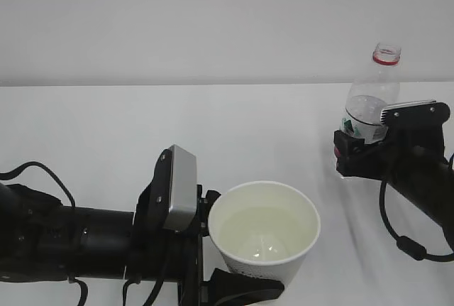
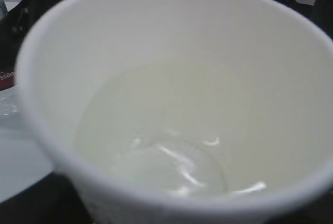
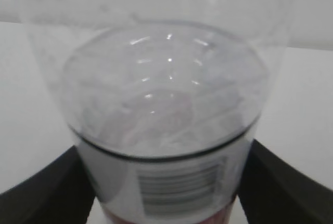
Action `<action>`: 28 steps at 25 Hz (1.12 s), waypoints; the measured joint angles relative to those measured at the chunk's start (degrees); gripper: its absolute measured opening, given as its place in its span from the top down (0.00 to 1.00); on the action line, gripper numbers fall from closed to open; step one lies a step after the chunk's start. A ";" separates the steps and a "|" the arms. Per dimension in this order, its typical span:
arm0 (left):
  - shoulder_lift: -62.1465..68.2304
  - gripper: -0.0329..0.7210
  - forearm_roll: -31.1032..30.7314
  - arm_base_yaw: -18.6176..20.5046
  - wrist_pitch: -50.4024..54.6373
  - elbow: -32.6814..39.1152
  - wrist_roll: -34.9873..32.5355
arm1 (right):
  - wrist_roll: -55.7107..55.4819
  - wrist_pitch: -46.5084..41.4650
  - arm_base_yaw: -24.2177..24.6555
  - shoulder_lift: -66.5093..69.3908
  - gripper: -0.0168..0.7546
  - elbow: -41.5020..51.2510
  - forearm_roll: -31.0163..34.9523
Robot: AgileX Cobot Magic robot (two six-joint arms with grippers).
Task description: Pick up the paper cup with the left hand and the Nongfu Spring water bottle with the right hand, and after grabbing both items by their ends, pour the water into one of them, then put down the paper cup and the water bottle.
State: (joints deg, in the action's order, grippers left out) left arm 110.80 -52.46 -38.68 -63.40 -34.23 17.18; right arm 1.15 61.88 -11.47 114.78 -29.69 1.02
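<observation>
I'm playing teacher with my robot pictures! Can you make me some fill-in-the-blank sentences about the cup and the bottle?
1. The paper cup has ____ inside it.
2. The neck ring on the water bottle is coloured ____.
3. The bottle's top has no ____ on it.
4. In the exterior view the bottle stands to the ____ of the cup.

Missing words: water; red; cap; right

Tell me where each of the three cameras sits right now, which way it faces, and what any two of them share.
Exterior: high up on the robot's own side, slanting down at the white table; shows both black arms, left tool around the paper cup, right tool at the water bottle.
Left wrist: on the left arm, looking into the cup at the water; hardly any of the arm shows.
Right wrist: on the right arm, close against the bottle; dark fingers flank it.
Shared: exterior and left wrist both see the water in the cup.
</observation>
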 joint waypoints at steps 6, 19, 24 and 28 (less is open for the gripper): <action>0.00 0.21 0.00 0.00 0.00 0.00 0.00 | -0.45 0.58 0.00 -1.37 0.22 2.04 0.00; 0.00 0.21 0.00 0.00 0.00 0.00 0.00 | -1.46 0.71 0.00 -6.13 0.22 6.02 0.00; 0.00 0.21 0.00 0.00 0.00 0.00 0.00 | -1.56 0.71 0.00 -8.42 0.22 7.94 0.00; 0.00 0.21 0.10 0.00 0.00 0.00 0.00 | -1.56 0.71 0.00 -10.61 0.22 9.63 0.00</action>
State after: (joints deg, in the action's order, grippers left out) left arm 110.80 -52.36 -38.68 -63.40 -34.23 17.18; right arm -0.42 62.59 -11.47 104.17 -20.06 1.02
